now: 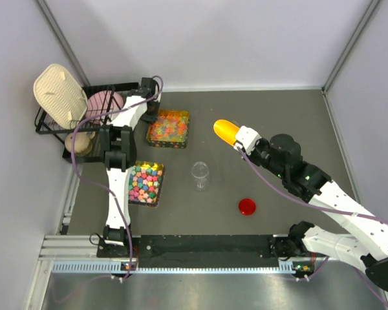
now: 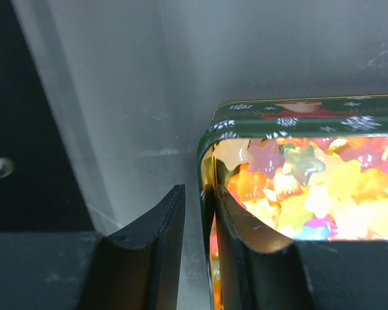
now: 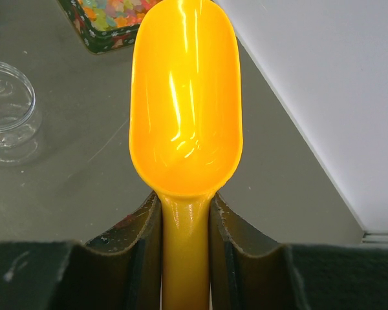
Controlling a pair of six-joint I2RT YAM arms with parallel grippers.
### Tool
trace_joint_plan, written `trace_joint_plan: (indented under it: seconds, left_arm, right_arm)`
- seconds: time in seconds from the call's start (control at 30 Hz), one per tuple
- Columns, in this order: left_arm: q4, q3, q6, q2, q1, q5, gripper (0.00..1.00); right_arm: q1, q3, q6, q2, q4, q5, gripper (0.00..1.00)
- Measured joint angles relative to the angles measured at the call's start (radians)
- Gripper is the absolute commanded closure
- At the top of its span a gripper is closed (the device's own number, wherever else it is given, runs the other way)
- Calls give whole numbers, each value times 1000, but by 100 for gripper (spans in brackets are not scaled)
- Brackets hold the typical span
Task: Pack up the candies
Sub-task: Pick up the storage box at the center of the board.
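Tin (image 2: 297,115) of candies (image 2: 313,187): wall between left gripper (image 2: 199,191) jaws, grip unclear, left wrist only | right gripper (image 3: 184,201) clamped on scoop (image 3: 186,97)

The scoop (image 3: 186,97) is glossy, smooth orange plastic, super shiny. The candies (image 2: 310,187) look translucent and glassy in a glossy printed metal tin (image 2: 297,116), and the tabletop (image 1: 278,116) is matt grey.
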Motion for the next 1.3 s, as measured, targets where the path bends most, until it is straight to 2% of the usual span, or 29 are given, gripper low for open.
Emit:
trace_joint_plan:
  seconds: [0.1,0.2,0.33,0.37,0.4,0.53,0.73,1.0,1.3]
  left_arm:
    - [5,5,0,10,0,2,69]
    - [8,9,-1,14,0,8,75]
    - [11,11,-3,18,1,32,90]
    - [11,12,-7,18,1,37,99]
    - [12,13,-13,18,1,47,100]
    - [14,14,-29,18,5,101,100]
    - [13,14,-32,18,11,145,100]
    - [29,-5,-35,9,11,231,100]
    - [96,-68,-107,-13,9,453,100]
  right_arm:
    - [0,0,0,0,0,0,100]
    - [0,0,0,0,-1,-1,100]
    - [0,0,0,0,0,-2,100]
    - [0,0,0,0,0,-2,100]
    - [0,0,0,0,0,-2,100]
    - [0,6,-5,17,-12,-6,100]
    - [0,103,-39,131,-109,-23,100]
    - [0,418,-116,344,-256,-27,100]
    - [0,785,-201,632,-390,43,100]
